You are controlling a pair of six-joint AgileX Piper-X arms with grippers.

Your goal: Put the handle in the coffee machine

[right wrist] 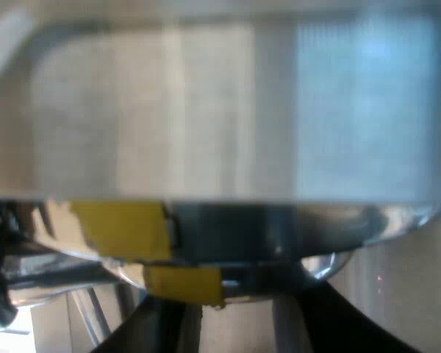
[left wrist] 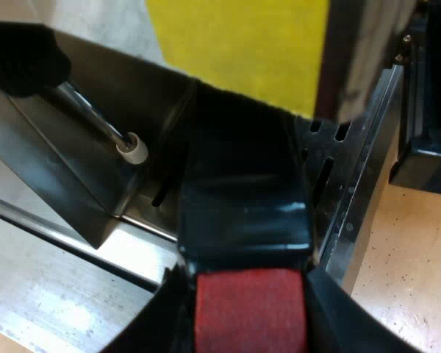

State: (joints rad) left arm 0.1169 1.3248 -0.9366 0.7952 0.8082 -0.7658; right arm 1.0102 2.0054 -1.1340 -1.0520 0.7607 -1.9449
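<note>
The holder's dark handle (left wrist: 242, 191) reaches from my left gripper (left wrist: 250, 323) toward the espresso machine's front (left wrist: 353, 51), under a yellow patch (left wrist: 235, 44). Its red end (left wrist: 250, 309) sits between my two black fingers (left wrist: 158, 320), which are shut on it. The holder's metal head is hidden by the handle. My right gripper (right wrist: 239, 323) is pressed close to the machine's shiny metal body (right wrist: 206, 110), fingers (right wrist: 158, 323) spread open, with only the machine's lower edge and yellow tape (right wrist: 125, 228) between them.
A steam wand (left wrist: 95, 118) with a white tip and black knob hangs beside the handle over the slotted metal drip tray (left wrist: 338, 198). Light wooden table surface (left wrist: 411, 265) lies beyond the tray's edge, with a black object (left wrist: 426, 147) standing on it.
</note>
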